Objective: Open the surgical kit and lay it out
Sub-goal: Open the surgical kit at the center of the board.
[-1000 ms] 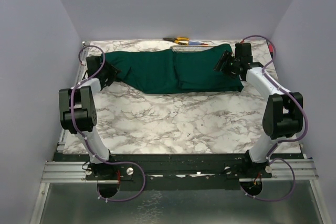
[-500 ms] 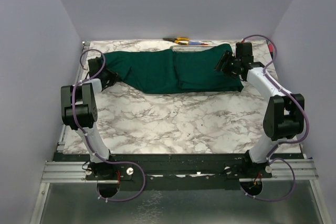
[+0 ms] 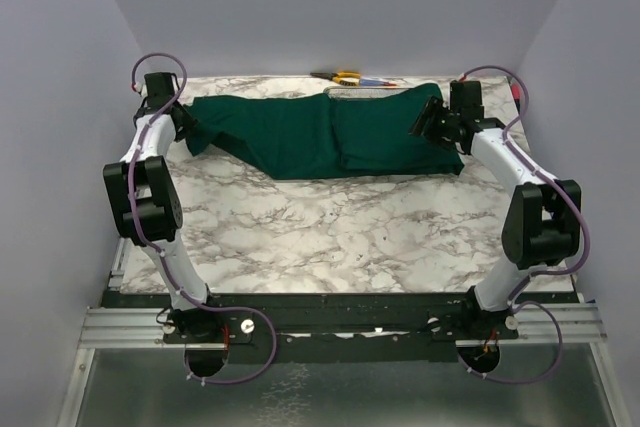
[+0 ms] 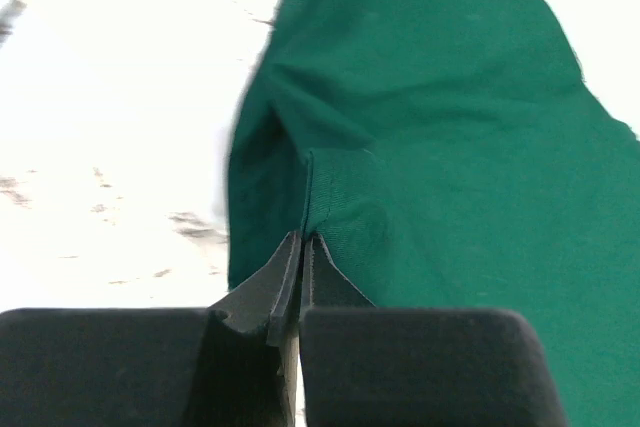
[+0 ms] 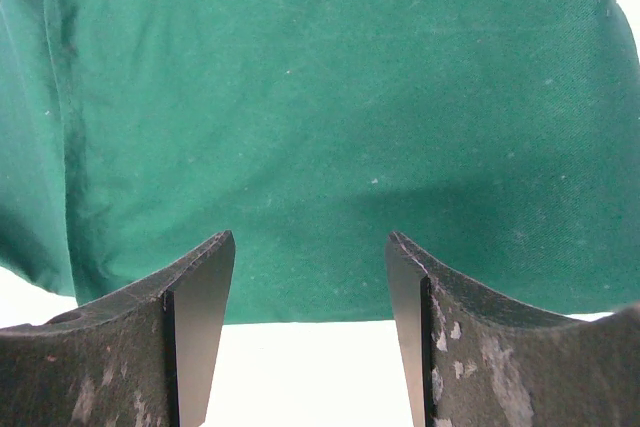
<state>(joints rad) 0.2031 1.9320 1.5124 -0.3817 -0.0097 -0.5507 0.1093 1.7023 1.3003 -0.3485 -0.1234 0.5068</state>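
Left claw (image 4: 301,247): now pinched on the cloth wrap (image 3: 320,132), left corner, pulled outward and back.
Right claw (image 5: 310,243): unmoved, wide, at wrap's right end.

I am reading no text, label, brand, number or sign in any of the three views. The green cloth wrap (image 3: 320,137) is showing me plain fabric only, with no print or tag that I can make out.
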